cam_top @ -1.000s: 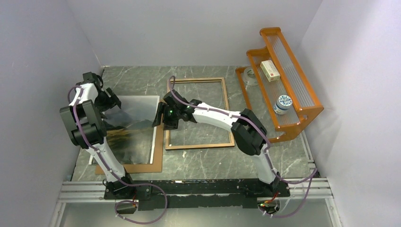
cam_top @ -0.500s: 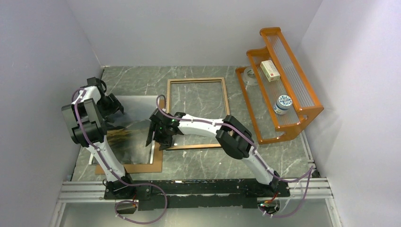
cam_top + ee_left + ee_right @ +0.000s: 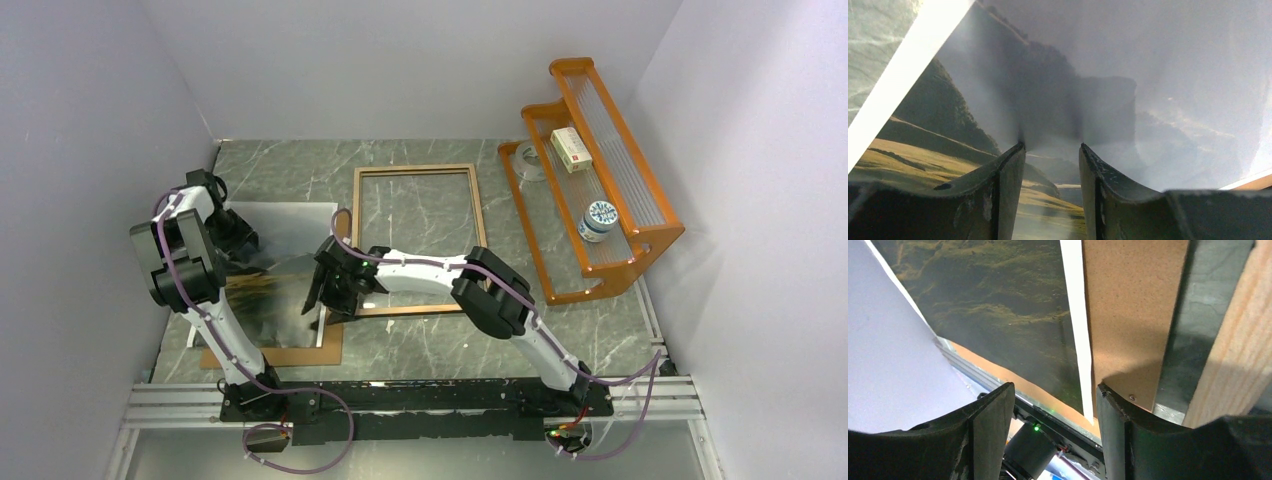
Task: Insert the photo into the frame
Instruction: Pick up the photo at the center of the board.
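Right claw [image 3: 1055,386], spread, hovers over the photo [image 3: 265,300] lying lengthwise near-to-far.

The right arm [image 3: 430,270] hides part of the frame [image 3: 415,169]; the left arm [image 3: 182,262] overlaps the photo [image 3: 290,215].

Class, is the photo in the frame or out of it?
Out. The photo lies on the brown board beside the frame; only marble table shows inside the frame.

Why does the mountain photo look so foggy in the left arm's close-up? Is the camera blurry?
Left wrist view: pale haze, likely glare, covers the photo, with the fingers' dark shadow mid-sheet. Right wrist view: the photo looks clear; shadow falls on the brown board.
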Controlling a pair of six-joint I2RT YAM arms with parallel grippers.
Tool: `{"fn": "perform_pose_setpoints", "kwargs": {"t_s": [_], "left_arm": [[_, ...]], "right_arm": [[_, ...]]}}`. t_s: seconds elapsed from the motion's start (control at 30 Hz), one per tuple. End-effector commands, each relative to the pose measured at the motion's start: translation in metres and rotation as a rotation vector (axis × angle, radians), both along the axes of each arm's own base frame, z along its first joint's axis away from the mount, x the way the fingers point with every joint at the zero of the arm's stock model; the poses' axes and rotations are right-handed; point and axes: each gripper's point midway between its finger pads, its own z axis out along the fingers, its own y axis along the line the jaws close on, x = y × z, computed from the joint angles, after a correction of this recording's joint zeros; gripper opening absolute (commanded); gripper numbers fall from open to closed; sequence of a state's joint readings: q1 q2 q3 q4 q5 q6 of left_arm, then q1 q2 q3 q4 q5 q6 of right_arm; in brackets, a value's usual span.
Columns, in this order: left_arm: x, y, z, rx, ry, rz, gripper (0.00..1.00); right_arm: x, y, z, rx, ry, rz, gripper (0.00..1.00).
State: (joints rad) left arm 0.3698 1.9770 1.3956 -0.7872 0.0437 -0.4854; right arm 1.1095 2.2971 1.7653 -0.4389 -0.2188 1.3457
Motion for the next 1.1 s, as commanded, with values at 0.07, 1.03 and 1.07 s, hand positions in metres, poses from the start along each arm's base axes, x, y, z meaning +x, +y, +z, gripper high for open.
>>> {"fn": "perform_pose_setpoints", "kwargs": {"t_s": [0.07, 1.03, 1.07], "left_arm": [[-0.04, -0.017, -0.021, -0.057, 0.147, 0.08, 0.48], [-0.031, -0.023, -0.008, -0.106, 0.067, 0.082, 0.46], [-0.028, -0.022, -0.003, -0.1, 0.048, 0.079, 0.47]], "right_arm": [[0.021, 0.011, -0.02, 0.101, -0.076, -0.018, 0.64], [0.092, 0.03, 0.035, 0.357, -0.324, 0.002, 0.3], [0.093, 0.03, 0.038, 0.359, -0.335, 0.01, 0.25]]}}
